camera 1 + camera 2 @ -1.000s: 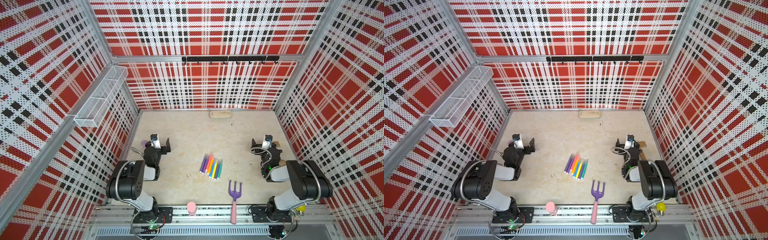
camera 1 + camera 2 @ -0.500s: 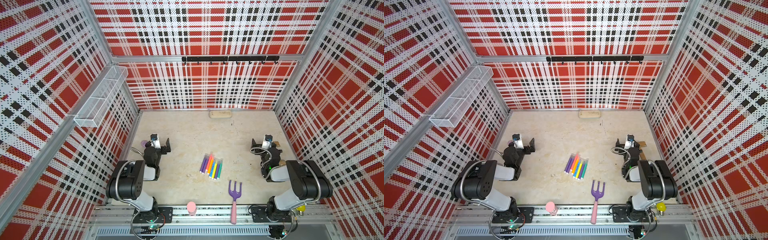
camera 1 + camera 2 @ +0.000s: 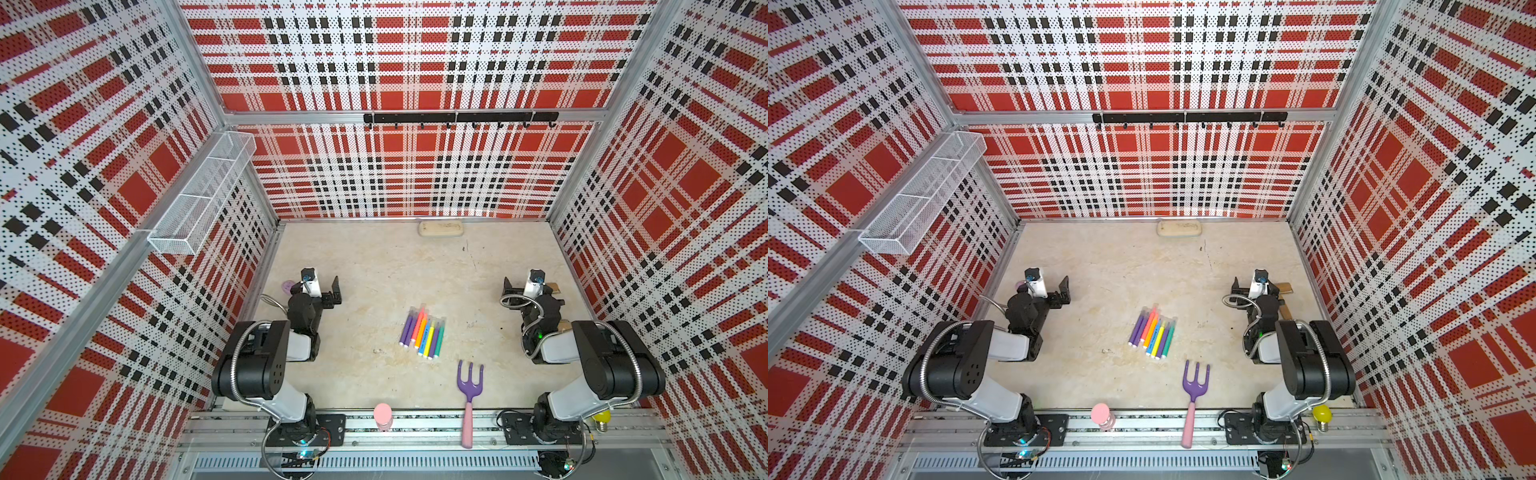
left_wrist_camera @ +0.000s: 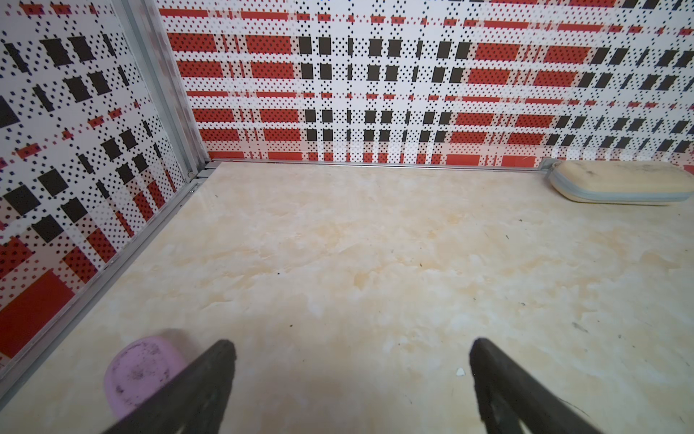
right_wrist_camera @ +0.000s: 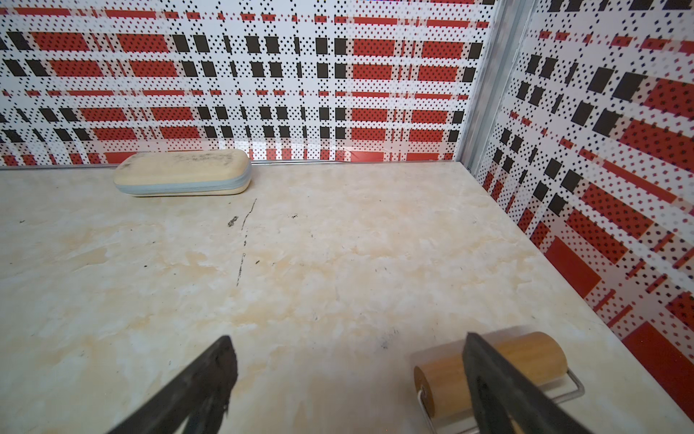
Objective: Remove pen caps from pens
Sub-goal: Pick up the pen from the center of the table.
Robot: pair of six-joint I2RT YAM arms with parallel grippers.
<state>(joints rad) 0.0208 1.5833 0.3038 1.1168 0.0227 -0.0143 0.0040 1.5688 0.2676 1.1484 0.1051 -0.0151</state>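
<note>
Several pens (image 3: pixel 423 332) (image 3: pixel 1153 332) lie side by side mid-table in both top views: purple, pink-red, orange, yellow, blue and teal barrels. Faint clear pen caps (image 3: pixel 420 311) sit on their far ends. My left gripper (image 3: pixel 322 287) (image 4: pixel 351 360) hovers low at the table's left, well left of the pens, open, with only bare table between its fingers. My right gripper (image 3: pixel 528 291) (image 5: pixel 347 357) is at the table's right, also open and empty. Neither wrist view shows the pens.
A purple garden fork (image 3: pixel 469 386) and a pink cylinder (image 3: pixel 382 415) lie at the front edge. A beige case (image 3: pixel 440 228) rests by the back wall. A wooden roller (image 5: pixel 492 370) lies beside the right fingers, a lilac disc (image 4: pixel 142 372) beside the left.
</note>
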